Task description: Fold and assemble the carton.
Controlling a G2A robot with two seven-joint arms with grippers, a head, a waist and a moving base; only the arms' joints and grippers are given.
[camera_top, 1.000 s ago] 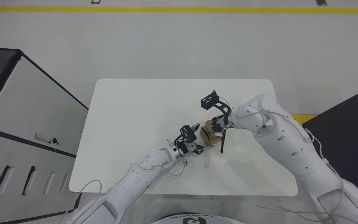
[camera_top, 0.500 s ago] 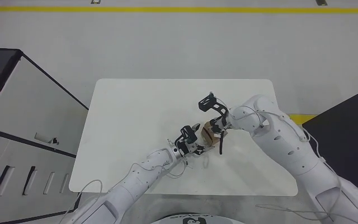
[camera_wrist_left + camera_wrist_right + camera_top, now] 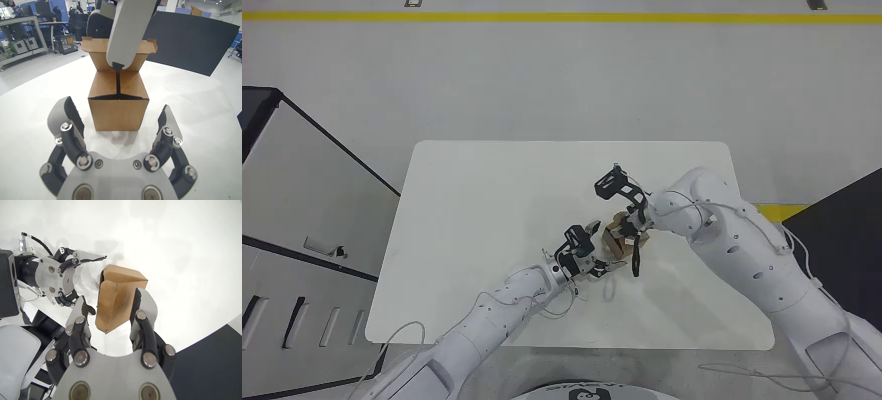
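Lid-closing step, likely. Right gripper (image 3: 113, 300): fingers apart astride raised lid (image 3: 147, 49), apparently touching. Left gripper (image 3: 117, 105): fingers apart, just beside carton (image 3: 118, 115). Next: push lid down, tuck tab squarely.

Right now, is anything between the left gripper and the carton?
Nothing visible. Only bare table lies between the open left gripper and the carton; the right gripper is at its top flap.

White bench (image 3: 492, 200) carrying one thing — small brown carton (image 3: 117, 115) sitting upright near its middle, rear flap standing open, base resting flat.
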